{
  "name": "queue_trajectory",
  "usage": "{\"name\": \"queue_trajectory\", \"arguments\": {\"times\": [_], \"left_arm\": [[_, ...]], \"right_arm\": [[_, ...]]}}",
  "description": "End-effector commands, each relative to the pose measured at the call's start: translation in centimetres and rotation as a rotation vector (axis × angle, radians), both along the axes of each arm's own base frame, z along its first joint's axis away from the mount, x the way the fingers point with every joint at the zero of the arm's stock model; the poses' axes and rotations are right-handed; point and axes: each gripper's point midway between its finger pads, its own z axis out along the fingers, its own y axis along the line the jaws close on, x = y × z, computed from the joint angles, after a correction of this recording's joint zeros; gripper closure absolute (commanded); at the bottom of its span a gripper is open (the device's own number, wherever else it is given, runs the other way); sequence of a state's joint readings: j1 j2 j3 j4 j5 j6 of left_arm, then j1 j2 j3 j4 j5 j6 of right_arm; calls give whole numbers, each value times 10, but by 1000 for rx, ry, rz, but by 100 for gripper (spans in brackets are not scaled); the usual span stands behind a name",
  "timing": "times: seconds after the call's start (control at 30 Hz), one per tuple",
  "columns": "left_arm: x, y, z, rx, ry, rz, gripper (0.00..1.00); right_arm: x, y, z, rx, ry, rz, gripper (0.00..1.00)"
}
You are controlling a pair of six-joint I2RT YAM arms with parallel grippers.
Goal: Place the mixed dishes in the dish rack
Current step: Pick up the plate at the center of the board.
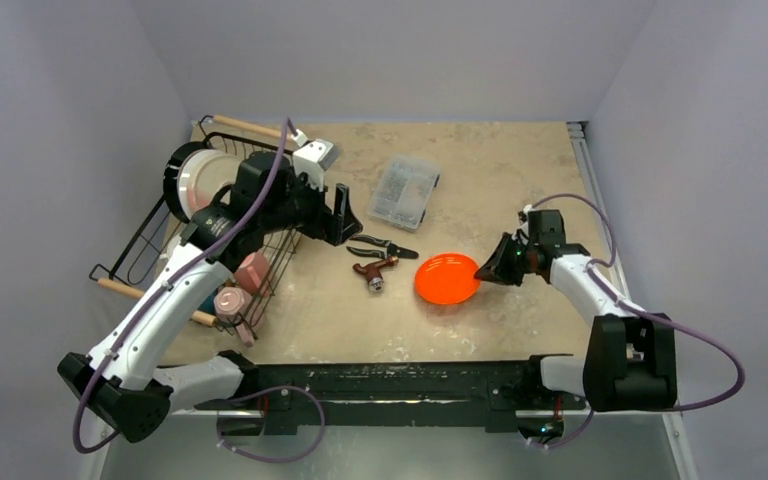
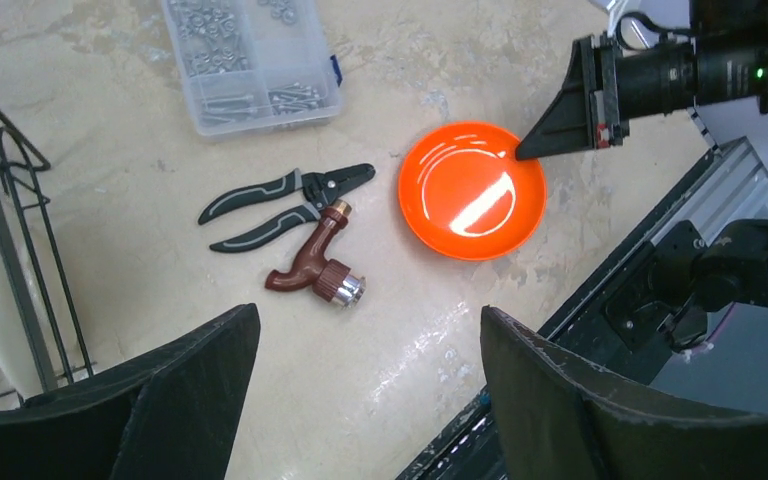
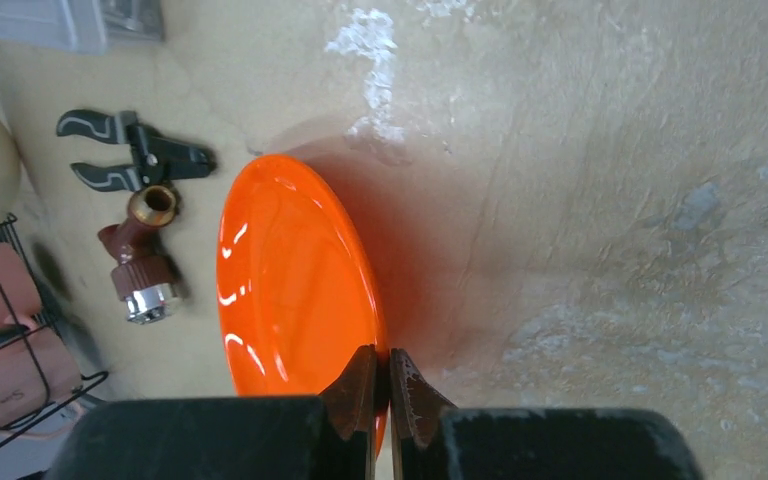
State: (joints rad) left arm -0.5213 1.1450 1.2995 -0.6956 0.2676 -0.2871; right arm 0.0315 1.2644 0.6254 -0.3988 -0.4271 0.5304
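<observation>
The counter carries the dish rack on its left side. The left jaws hang wide open and empty just beside it. The orange plate lies right of centre on the counter — the right jaws are clamped on its rim.

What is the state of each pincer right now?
Left pincer: open, holding nothing.
Right pincer: closed on the rim of the orange plate.
</observation>
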Motion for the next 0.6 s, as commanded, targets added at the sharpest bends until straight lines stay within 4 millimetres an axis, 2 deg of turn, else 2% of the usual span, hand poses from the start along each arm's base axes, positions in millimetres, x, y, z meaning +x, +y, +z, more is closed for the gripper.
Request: {"name": "queue_trajectory", "arguments": {"times": [0.0, 0.07, 0.17, 0.23, 0.37, 0.47, 0.57], "left_arm": [[-6, -22, 30, 44, -240, -147, 19], [-19, -36, 33, 136, -420, -277, 16], [-37, -58, 27, 305, -664, -461, 12], [-40, -65, 20, 408, -728, -528, 12], [-35, -74, 5, 647, -838, -600, 12], [-25, -81, 0, 805, -910, -611, 12], [-19, -87, -5, 884, -939, -639, 13]], "right_arm": [[16, -2, 39, -9, 5, -4, 100], [24, 1, 58, 7, -1, 15, 100], [39, 7, 89, 37, -29, 38, 100], [48, 15, 110, 84, -51, 49, 100], [58, 41, 143, 221, -56, 101, 100], [56, 64, 155, 265, -35, 178, 100], [53, 84, 166, 298, -23, 240, 100]]}}
